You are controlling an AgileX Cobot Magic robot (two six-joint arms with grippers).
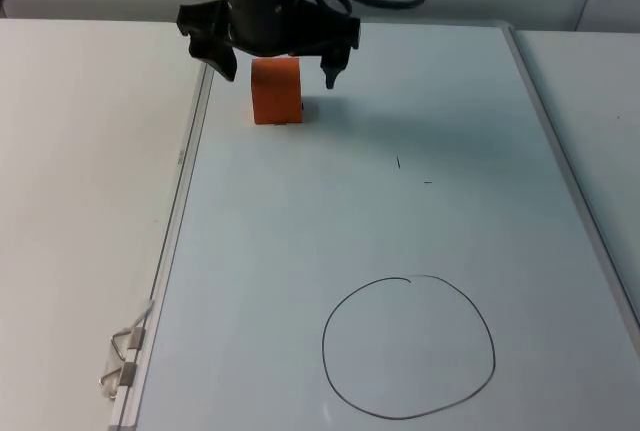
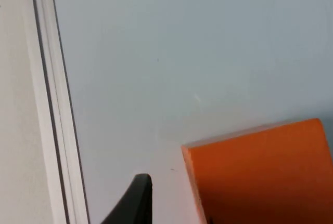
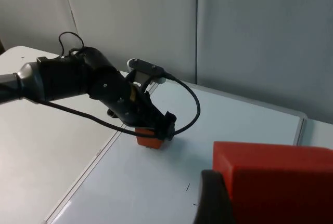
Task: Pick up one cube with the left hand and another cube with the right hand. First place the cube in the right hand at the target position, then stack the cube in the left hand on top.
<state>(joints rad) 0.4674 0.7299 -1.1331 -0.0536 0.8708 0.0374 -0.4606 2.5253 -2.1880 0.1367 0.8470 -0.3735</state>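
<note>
Hovering over the far end of the white board (image 1: 400,221), my left gripper (image 1: 283,63) hangs spread wide at the top of the overhead frame, its two black fingers standing apart on either side of an orange cube (image 1: 276,90) and closed on nothing. The cube sits on the board just right of the board's left rail (image 1: 190,151), in the upper middle of the overhead frame. My left wrist camera shows one black fingertip (image 2: 136,199) beside the cube's near face (image 2: 260,174), with a strip of bare board between them. My right gripper (image 3: 218,198) is raised well off the table and holds a red cube (image 3: 276,182) against its dark finger; how tightly the fingers are closed on it I cannot tell. A hand-drawn black circle (image 1: 408,347) lies in the lower right of the overhead frame, well apart from the orange cube. Two binder clips (image 1: 122,359) grip the board's lower left edge.
</note>
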